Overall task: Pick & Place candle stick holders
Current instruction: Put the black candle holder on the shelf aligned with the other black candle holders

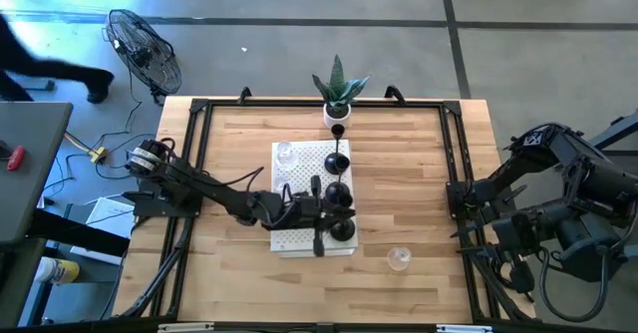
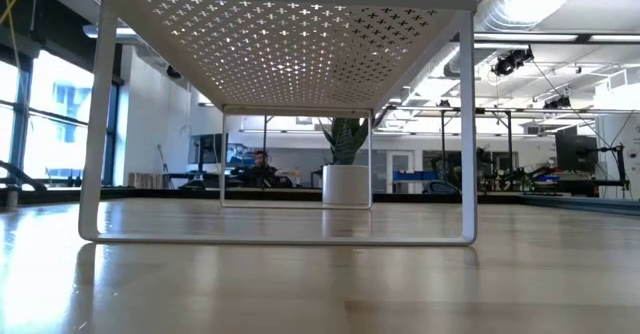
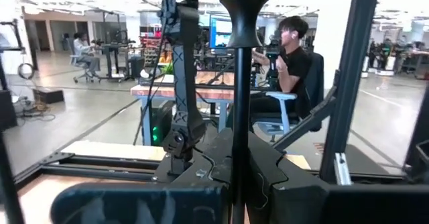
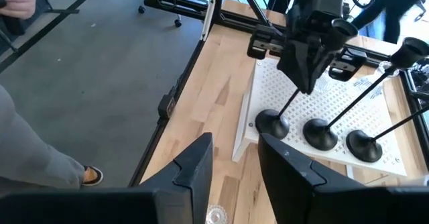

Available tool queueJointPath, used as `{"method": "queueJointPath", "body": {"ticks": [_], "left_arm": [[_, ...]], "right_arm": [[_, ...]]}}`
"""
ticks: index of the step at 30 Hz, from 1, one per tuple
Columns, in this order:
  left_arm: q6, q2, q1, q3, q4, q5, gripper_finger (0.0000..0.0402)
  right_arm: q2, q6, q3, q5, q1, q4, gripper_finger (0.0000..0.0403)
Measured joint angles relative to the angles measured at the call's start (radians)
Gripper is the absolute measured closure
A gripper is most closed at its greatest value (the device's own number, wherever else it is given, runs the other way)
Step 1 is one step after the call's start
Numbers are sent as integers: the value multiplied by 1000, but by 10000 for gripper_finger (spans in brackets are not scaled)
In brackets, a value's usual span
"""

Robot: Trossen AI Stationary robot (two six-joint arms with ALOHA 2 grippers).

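1 holder (image 4: 271,125) (black) clamped by left gripper (image 4: 307,82).

Wooden table (image 1: 239,173) carries white perforated stand (image 1: 299,164) under the left gripper (image 1: 321,216), white pot with plant (image 1: 338,99) beyond it, clear glass holder (image 1: 399,259) toward the right arm's side.

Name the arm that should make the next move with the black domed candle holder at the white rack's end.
Left. The left gripper is shut on that black domed candle holder by its thin stem, above the white perforated rack; the right gripper waits open, off at the table's right side.
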Motion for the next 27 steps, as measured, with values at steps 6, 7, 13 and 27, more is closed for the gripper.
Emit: {"method": "queueJointPath", "body": {"ticks": [6,7,13,27], "left_arm": [[-20,-1,3,0,-20,24,394],[-21,-1,3,1,-26,25,394],[-26,-18,3,3,-74,24,394],[-48,-34,4,3,-116,45,394]], "right_arm": [[0,2,0,-1,0,0,289],[0,2,0,0,0,0,289],[0,1,0,-1,0,0,289],[0,-27,0,1,0,0,289]]}}
